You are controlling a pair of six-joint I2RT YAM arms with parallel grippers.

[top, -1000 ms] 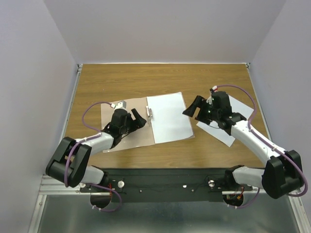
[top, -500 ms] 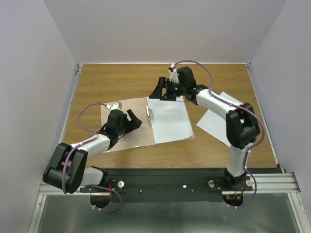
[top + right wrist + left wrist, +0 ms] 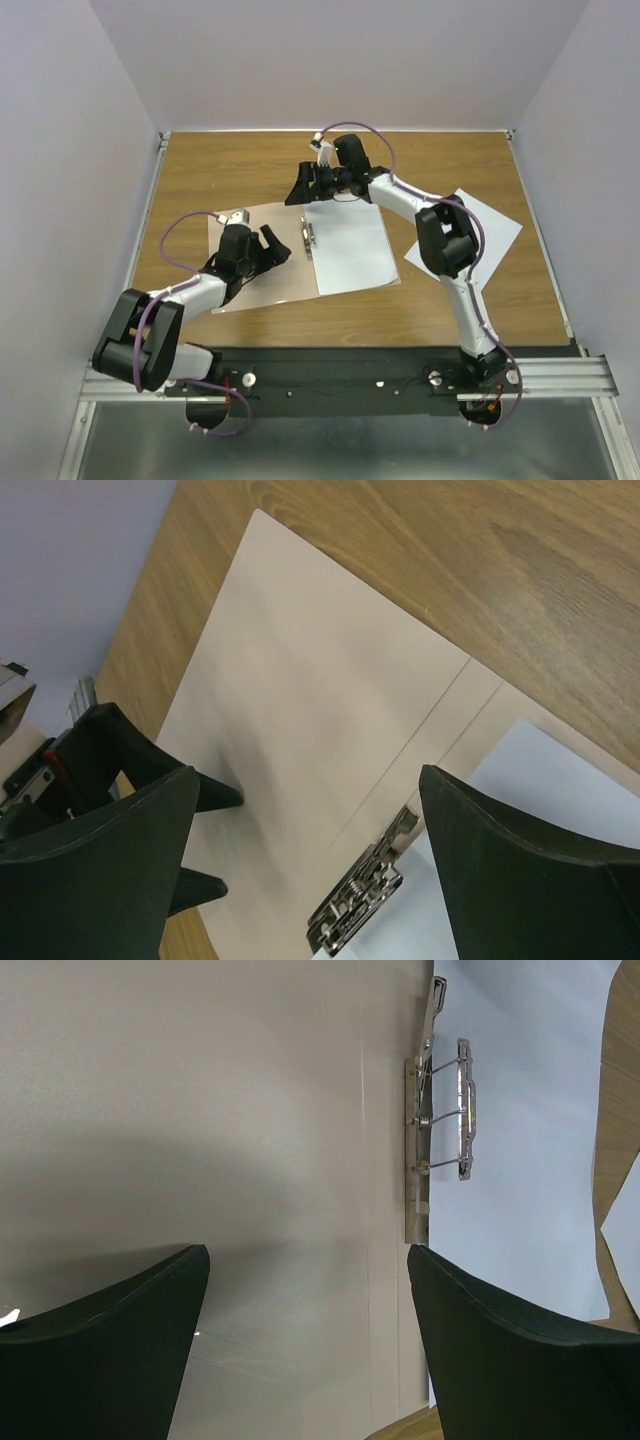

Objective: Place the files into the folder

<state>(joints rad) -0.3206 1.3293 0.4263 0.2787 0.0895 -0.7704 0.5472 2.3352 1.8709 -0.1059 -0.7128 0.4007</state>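
The pinkish-tan folder [image 3: 285, 280] lies open at the table's middle, with a metal clip [image 3: 309, 235] at its spine. One white sheet [image 3: 345, 245] lies on its right half. The other white sheet [image 3: 490, 235] lies loose on the table to the right, partly under my right arm. My left gripper [image 3: 279, 243] is open and empty over the folder's left leaf [image 3: 250, 1110]; the clip [image 3: 440, 1110] and sheet [image 3: 530, 1160] show beyond it. My right gripper [image 3: 297, 192] is open and empty above the folder's far edge, over the leaf [image 3: 300, 710] and clip [image 3: 365, 900].
The wooden table [image 3: 250, 165] is walled by pale panels at the left, back and right. A black rail [image 3: 350, 375] with both arm bases runs along the near edge. My left gripper's fingers [image 3: 110, 745] show in the right wrist view.
My right arm has swung from over the loose sheet at the right across to the folder's far edge. My left gripper has shifted only slightly over the left leaf.
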